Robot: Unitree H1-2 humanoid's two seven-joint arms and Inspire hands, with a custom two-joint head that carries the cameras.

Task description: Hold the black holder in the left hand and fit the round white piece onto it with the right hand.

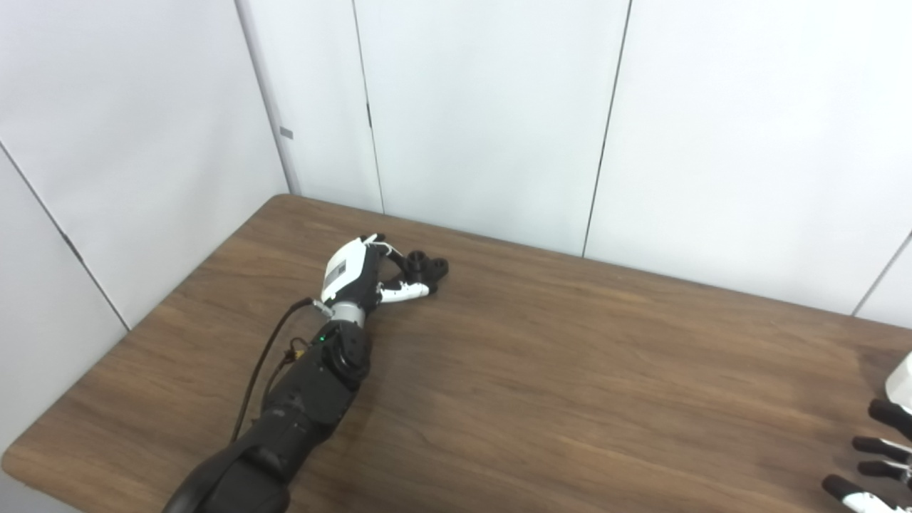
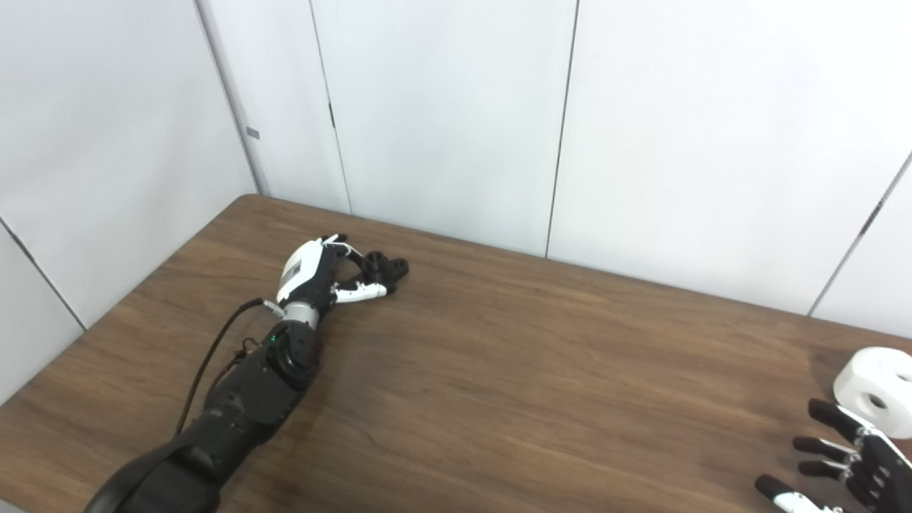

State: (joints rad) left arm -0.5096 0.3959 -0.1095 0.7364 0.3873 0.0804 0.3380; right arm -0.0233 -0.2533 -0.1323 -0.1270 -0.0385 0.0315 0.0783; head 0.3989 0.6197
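Nearest the camera ran my left arm (image 2: 235,399), coming in from the near left corner of the table (image 2: 499,399) and stretching toward the far left corner. That brown wood-grain table filled most of the view, with plain white wall panels (image 2: 442,114) standing behind its far edge and along its left edge.

At the end of that arm my left hand (image 2: 317,274) lay low on the wood near the far left corner, its fingers curled around the black holder (image 2: 381,268). The holder stuck out past my fingers toward the right, its long axis running roughly along the far edge. I could not tell whether the grip was firm or whether the holder also rested on the table.

By the right edge, near the near right corner, my right hand (image 2: 841,463) showed only in part, its fingers spread and holding nothing. The white piece (image 2: 880,390) sat on the table just beyond those fingers, toward the far edge, close to them, though contact was hard to judge. It was round with a hole in its face.

I judged that the coming move hung on this: the piece lay straight ahead of my right fingers, well apart from the holder, so the right hand was far nearer to it.
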